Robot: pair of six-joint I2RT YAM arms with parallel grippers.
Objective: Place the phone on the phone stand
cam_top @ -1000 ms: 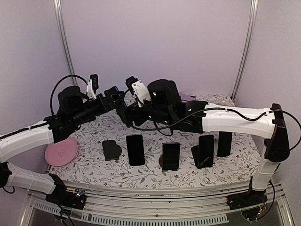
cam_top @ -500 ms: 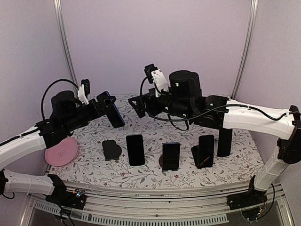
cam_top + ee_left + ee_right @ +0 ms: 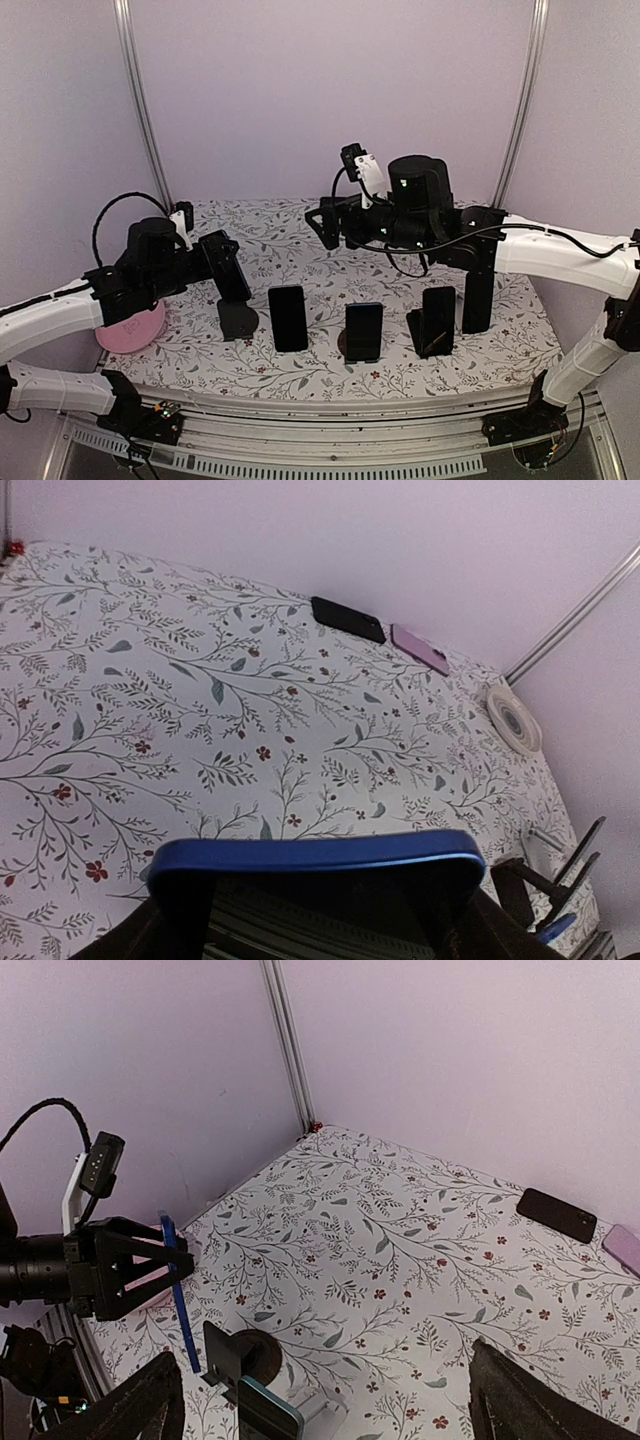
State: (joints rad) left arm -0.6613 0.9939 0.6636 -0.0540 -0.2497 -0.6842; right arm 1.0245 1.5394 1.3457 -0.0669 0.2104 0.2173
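Note:
My left gripper [image 3: 222, 262] is shut on a dark phone with a blue edge [image 3: 230, 274]. It holds the phone upright just above the empty black phone stand [image 3: 237, 318] at the front left. In the left wrist view the phone's blue top edge [image 3: 310, 855] fills the bottom, between my fingers. The right wrist view shows this phone edge-on [image 3: 180, 1305] next to the stand [image 3: 235, 1355]. My right gripper [image 3: 326, 225] is open and empty, high over the middle of the table.
Other phones stand on stands in a row [image 3: 288, 317] [image 3: 364, 331] [image 3: 437, 318] [image 3: 477, 300]. A pink disc [image 3: 130, 325] lies at the left. A black phone [image 3: 347, 619], a purple phone [image 3: 420, 648] and a white round object [image 3: 514, 718] lie at the back.
My left gripper has moved down and left with the phone, to just above the empty stand. My right gripper has drawn away from it, up and to the right.

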